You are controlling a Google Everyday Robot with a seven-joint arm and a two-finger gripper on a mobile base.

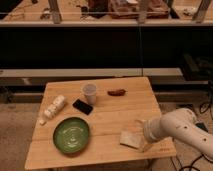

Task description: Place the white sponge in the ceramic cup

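Wooden table (pixel 115 107) in front of dark shelving, cluttered bench behind. Your gripper (pixel 143 145) sits low at the near right edge, just beside the white sponge (pixel 131 139); it is open. The sponge lies flat on the wood, not lifted. The ceramic cup (pixel 89 93) stands upright, well apart at the far middle. To their left: 1 black phone (pixel 83 106), 1 green plate (pixel 71 134). Judgement: a grasp comes first, then a carry.
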